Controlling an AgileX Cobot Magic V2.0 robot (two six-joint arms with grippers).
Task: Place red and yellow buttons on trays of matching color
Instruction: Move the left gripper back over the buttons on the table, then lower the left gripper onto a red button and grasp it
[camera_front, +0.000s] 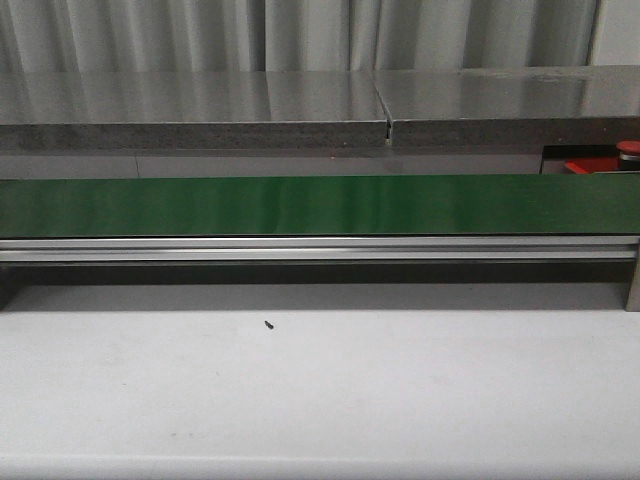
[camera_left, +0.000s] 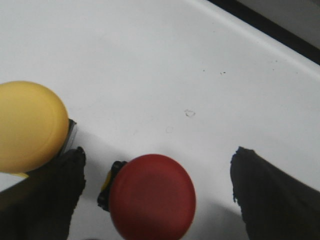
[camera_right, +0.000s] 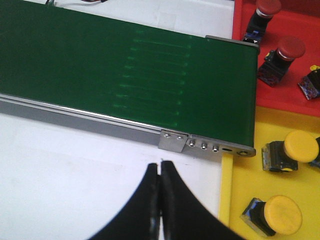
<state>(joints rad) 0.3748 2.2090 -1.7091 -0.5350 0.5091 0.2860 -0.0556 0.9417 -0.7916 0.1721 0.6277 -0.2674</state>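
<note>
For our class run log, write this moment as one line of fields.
left gripper: open around red button | yellow button: beside | right gripper: shut, empty | green belt: bare | red tray, yellow tray: hold buttons

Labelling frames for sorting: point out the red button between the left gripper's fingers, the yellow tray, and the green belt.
red button (camera_left: 152, 196), left wrist view, dome top.
yellow tray (camera_right: 240, 180), right wrist view, bare floor.
green belt (camera_right: 125, 75), right wrist view, belt surface.
</note>
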